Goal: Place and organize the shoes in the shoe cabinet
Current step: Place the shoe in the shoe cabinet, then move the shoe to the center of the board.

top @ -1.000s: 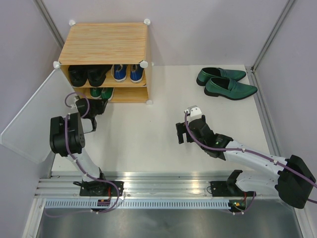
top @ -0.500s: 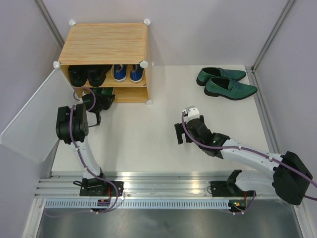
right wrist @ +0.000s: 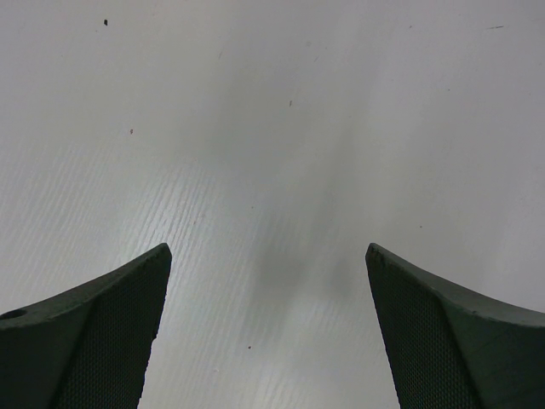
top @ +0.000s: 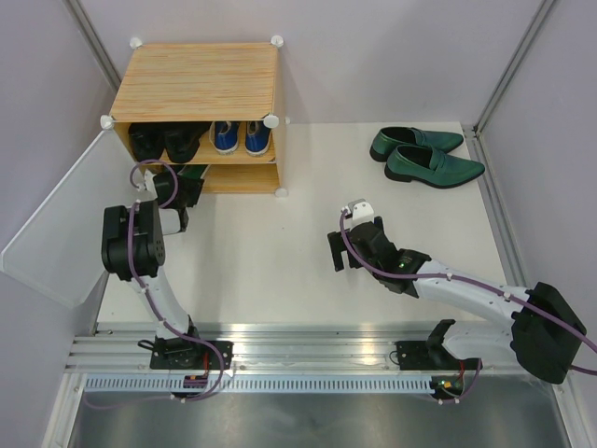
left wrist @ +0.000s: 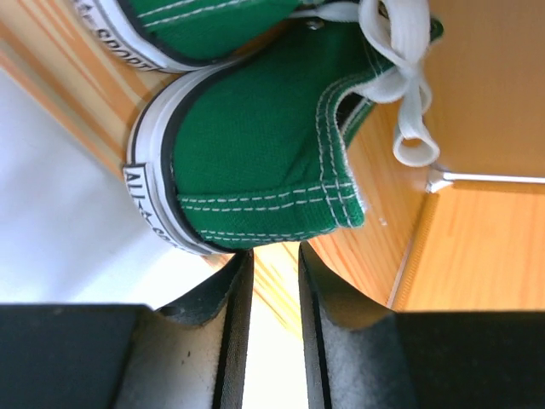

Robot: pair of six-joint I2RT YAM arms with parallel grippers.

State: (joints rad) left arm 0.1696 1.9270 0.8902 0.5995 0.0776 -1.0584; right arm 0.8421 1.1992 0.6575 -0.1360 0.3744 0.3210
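Right, I judge the step in hand to be seating the green sneakers (left wrist: 264, 153) on the lower shelf of the shoe cabinet (top: 196, 79). The left gripper (left wrist: 268, 256) sits at that shelf's mouth, just behind one sneaker's heel. Its fingers (left wrist: 230, 315) are partly open with a small gap between them, and they pinch nothing. Whether the tips touch the heel collar I cannot tell.

To do this well, I would push low and square on the rubber heel rather than on the soft canvas. That way the shoe slides straight in beside its partner instead of swinging round. I would also keep the wrist clear of the shelf edge.

The right gripper (top: 340, 250) hangs over the bare table (top: 280, 280) with its fingers spread wide, holding nothing. The black boots (top: 166, 140) and blue sneakers (top: 241, 136) stand on the upper shelf. The dark-green loafers (top: 427, 156) lie on the table, well apart from the cabinet.
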